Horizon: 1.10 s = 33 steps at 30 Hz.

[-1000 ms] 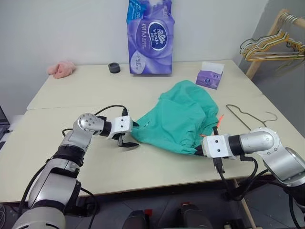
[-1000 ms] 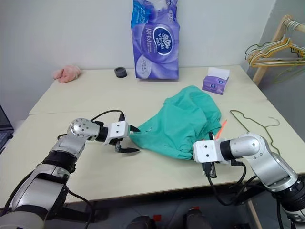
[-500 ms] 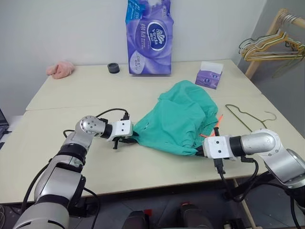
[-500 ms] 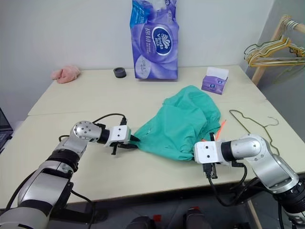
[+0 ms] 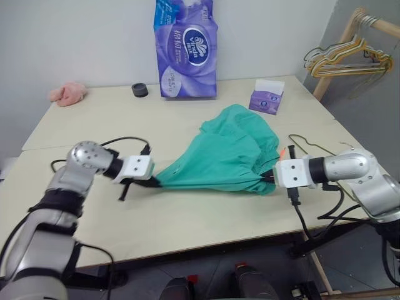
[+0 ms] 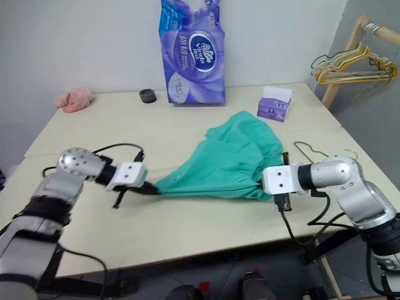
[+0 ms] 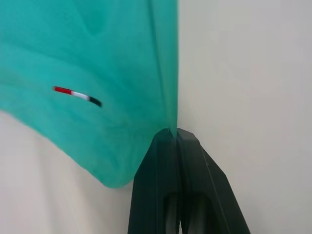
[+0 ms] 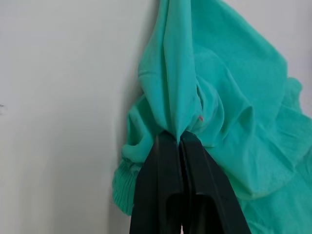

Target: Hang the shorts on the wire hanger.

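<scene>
The teal-green fabric shorts (image 5: pixel 228 153) lay across the middle of the pale beige table (image 5: pixel 187 212), drawn out into a taut band between the two arms. The left tool (image 7: pixel 174 132) was clamped tight on one corner of the shorts, near a small red, white and dark label (image 7: pixel 77 95) on the fabric. The right tool (image 8: pixel 178 137) was likewise closed on a bunched fold at the opposite edge, beside the gathered waistband. An orange-red drawstring (image 5: pixel 290 152) poked out near that grip. The thin dark olive-green wire hanger (image 5: pixel 315 147) lay flat on the table just beyond the right arm, apart from the shorts. A tall purple tissue pack (image 5: pixel 185 50) stood at the table's far edge.
</scene>
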Tool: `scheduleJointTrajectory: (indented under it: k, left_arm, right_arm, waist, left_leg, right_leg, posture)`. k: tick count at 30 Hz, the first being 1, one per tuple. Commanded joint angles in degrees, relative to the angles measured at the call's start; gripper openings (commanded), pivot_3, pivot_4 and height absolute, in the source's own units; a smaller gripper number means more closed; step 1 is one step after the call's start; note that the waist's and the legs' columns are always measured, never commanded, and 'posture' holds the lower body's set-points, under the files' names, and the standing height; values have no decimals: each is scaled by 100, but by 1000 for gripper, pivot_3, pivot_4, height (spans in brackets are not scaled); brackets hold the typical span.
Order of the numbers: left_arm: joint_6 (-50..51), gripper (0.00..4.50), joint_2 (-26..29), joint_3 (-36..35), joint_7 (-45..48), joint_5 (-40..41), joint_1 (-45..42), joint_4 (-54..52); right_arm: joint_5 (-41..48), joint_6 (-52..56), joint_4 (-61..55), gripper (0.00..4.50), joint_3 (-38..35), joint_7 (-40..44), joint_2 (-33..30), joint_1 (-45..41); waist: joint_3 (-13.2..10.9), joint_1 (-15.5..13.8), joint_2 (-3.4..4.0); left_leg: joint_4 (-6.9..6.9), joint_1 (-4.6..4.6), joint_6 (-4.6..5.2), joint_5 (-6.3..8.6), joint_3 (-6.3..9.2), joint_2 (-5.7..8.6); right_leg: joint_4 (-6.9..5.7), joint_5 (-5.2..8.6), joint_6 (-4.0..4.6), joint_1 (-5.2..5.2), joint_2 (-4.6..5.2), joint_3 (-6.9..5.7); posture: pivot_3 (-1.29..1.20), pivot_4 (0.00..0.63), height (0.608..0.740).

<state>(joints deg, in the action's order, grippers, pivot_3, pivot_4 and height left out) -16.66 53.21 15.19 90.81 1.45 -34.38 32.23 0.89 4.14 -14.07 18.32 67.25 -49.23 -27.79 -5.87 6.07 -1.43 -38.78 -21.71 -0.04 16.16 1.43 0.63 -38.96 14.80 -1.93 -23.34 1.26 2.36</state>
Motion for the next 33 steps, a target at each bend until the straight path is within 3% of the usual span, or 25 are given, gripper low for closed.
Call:
scheduleJointTrajectory:
  k: [1, 5, 10, 14, 21, 27, 33]
  left_arm:
    - [618, 6, 836, -179, 169, 249, 654, -758]
    - [1479, 6, 1946, -16, 169, 1232, 2268, -2642]
    - [2231, 6, 2398, 15, 169, 1812, 2878, -3771]
    - [2473, 6, 2162, 59, 151, 1698, 2771, -3918]
    - [3416, 6, 1595, 95, 102, 1889, 2403, -4437]
    - [4027, 6, 1479, 54, 150, 2152, 2507, -4980]
    - [4020, 6, 1700, 192, 169, 2409, 2573, -5160]
  right_arm:
    - [93, 76, -493, 0, 183, 201, 45, 240]
    - [491, 521, -1454, 0, 390, 476, -180, 1021]
    - [471, 474, -1482, 0, 115, 690, -813, 1421]
    - [-37, -140, -1000, 0, 138, 510, -978, 1336]
    - [-392, -698, -286, 0, 124, 473, -997, 985]
    - [-94, -608, -780, 0, 68, 770, -1321, 1561]
    - [190, -162, -1288, 0, 29, 1011, -1529, 1959]
  waist:
    - [-3, -61, 2]
    - [-9, -199, 11]
    - [-22, -454, 23]
    - [-24, -457, 18]
    - [-26, -403, 21]
    - [-26, -400, 22]
    - [-26, -372, 22]
  left_leg:
    - [-4, -3, 1, 5, 12, -13]
    - [-1, -9, -2, 10, 32, -23]
    - [-16, 9, -11, 13, 9, -19]
    - [-11, 91, -11, 13, -17, -19]
    - [-2, 89, -10, 16, -16, -27]
    - [2, 88, -6, 21, -11, -31]
    - [1, 93, -7, 21, -12, -33]
  right_leg:
    - [-1, 2, 4, 0, -8, -2]
    - [-7, 16, 28, -7, -13, -16]
    - [4, 29, 15, 16, -8, -15]
    - [10, 65, 70, 69, -12, -12]
    - [6, 53, 40, 81, -55, -7]
    - [6, 61, 43, 79, -56, 0]
    - [4, 65, 46, 83, -58, 0]
  posture:
    - [-35, 88, 740]
    - [-27, 83, 740]
    - [-51, 81, 740]
    - [-60, 80, 740]
    - [-72, 75, 740]
    - [-90, 74, 740]
    - [-99, 76, 740]
